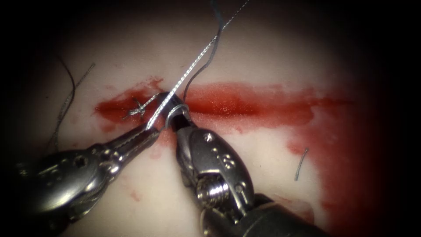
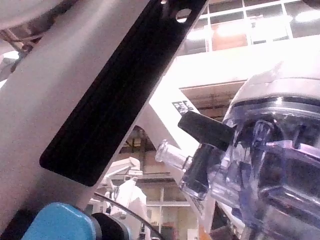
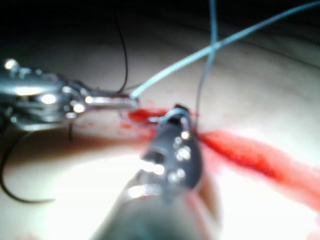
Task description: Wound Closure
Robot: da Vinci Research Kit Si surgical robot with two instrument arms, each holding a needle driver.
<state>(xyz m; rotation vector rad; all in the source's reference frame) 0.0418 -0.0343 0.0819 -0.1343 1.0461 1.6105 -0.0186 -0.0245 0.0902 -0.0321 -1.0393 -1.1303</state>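
Endoscope view: tissue (image 1: 245, 57) pale, with the cut (image 1: 228, 103) running left to right across it, filled and rimmed with red fluid (image 1: 342, 145) that spreads wider toward the right. Left tool (image 1: 151, 127) enters from lower left, its slim jaws closed on the thread (image 1: 199, 55) just below the left part of the cut. From that grip the strand runs taut, up and to the right, out of the top edge. Right tool (image 1: 175, 112) comes up from the bottom centre, its tip sitting at the cut beside the left tool's tip. A loop of thread lies wrapped around its jaws; whether those jaws are apart or closed cannot be told, since the loop and the tool body cover them. A second, darker strand rises from the same spot and curves up alongside the taut one. A small knot (image 1: 138, 107) with short tails sits in the cut just left of both tips. A cut end of thread (image 1: 301, 163) lies loose on the tissue to the right, below the cut. More loose thread (image 1: 66, 103) trails on the far left.

Right wrist view: right tool (image 3: 175, 117) at the red line, left tool (image 3: 127, 102) beside it holding the pale strand. Needle possibly hidden; I cannot place it.
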